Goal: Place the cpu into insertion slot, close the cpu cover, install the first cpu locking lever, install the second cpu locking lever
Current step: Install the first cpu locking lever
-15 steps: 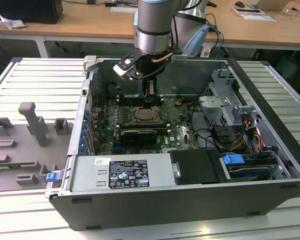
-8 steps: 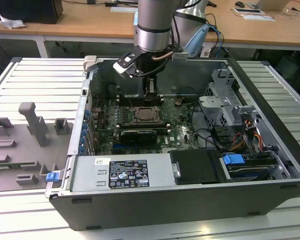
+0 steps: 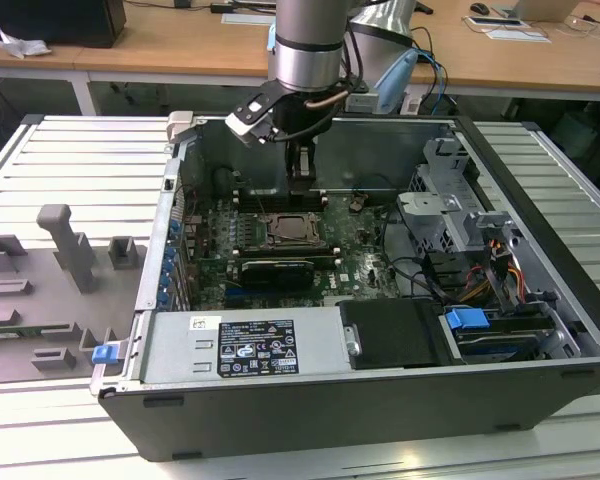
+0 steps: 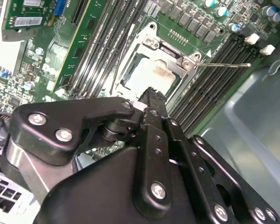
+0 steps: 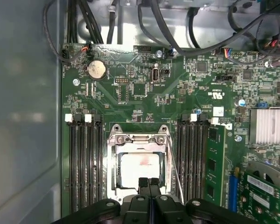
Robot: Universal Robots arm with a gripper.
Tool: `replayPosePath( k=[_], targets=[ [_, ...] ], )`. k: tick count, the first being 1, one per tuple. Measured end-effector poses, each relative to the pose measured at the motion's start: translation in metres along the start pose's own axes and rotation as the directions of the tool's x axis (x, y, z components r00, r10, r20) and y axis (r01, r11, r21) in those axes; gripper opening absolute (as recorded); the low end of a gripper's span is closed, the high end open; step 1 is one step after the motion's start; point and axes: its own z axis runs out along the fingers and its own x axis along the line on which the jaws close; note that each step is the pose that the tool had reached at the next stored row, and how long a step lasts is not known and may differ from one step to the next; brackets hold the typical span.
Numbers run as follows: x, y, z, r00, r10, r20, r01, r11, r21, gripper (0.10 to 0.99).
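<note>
The insertion slot (image 3: 295, 231) sits mid-board in the open computer case. In both wrist views the pale cpu (image 5: 141, 167) (image 4: 148, 76) lies inside it. The silver cpu cover (image 5: 115, 161) (image 4: 155, 44) lies flat around the chip. A thin wire locking lever (image 5: 173, 168) (image 4: 224, 65) sticks out free beside the socket. A second thin lever (image 4: 115, 74) runs along the opposite side. My gripper (image 5: 149, 183) (image 4: 151, 93) (image 3: 300, 172) hangs just above the socket's edge, shut, with nothing held between its fingers.
Black memory slots (image 5: 84, 163) flank the socket, with a green memory stick (image 5: 214, 161) and a heatsink (image 5: 269, 126) beyond. Cables (image 5: 177, 32) cross the board's far end. The case wall (image 5: 23, 116), drive cage (image 3: 450, 205) and power supply (image 3: 240, 345) hem the board in.
</note>
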Motion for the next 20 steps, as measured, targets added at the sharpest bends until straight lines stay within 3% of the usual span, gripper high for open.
replayPosePath(
  k=[3,6,8,12,15,19,20],
  targets=[
    [-0.0004,-0.0001,-0.0071,1.0,0.0,0.002,0.0,1.0,0.0,0.106],
    [-0.0004,-0.0001,-0.0079,1.0,-0.009,0.0022,0.009,1.0,-0.001,0.106],
    [-0.0004,-0.0001,-0.008,0.9975,-0.071,0.0034,0.071,0.9975,-0.005,0.106],
    [-0.0004,-0.0001,-0.0079,0.9896,-0.144,0.0048,0.144,0.9895,-0.01,0.106],
    [-0.0004,-0.0001,-0.0079,0.9782,-0.208,0.0065,0.208,0.9781,-0.014,0.106],
    [-0.0004,-0.0001,-0.0079,0.9579,-0.287,0.0089,0.287,0.9577,-0.019,0.106],
    [-0.0004,-0.0001,-0.0079,0.9493,-0.314,0.0099,0.314,0.9491,-0.021,0.106]
  ],
)
